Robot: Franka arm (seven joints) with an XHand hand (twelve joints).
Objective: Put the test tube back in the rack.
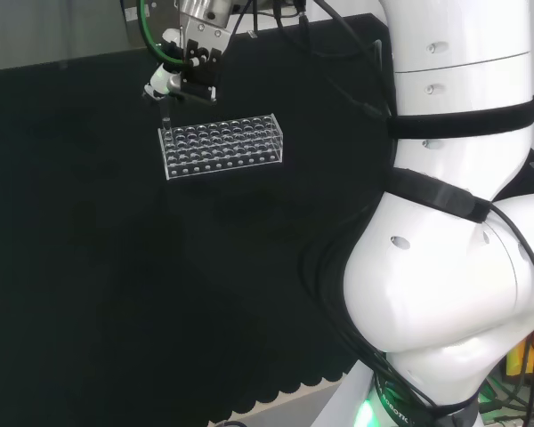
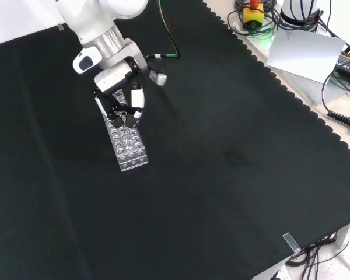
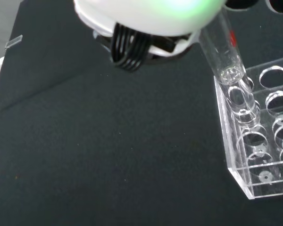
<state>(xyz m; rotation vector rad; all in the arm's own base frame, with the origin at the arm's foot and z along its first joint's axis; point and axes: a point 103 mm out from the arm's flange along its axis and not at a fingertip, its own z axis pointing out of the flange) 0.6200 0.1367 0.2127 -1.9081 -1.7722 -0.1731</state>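
Hand (image 1: 193,55) hangs above the rack (image 1: 221,145), fingers curled round the tilted test tube (image 3: 223,52) at its end row

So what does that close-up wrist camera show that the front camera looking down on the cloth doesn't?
Wrist view: the clear test tube up close, its lower end at the holes along one edge of the rack.

Front view: the hand above one end of the rack, the wide black cloth, and the cables past its scalloped edge.

Both: the clear rack standing on the black cloth, the hand over one end.
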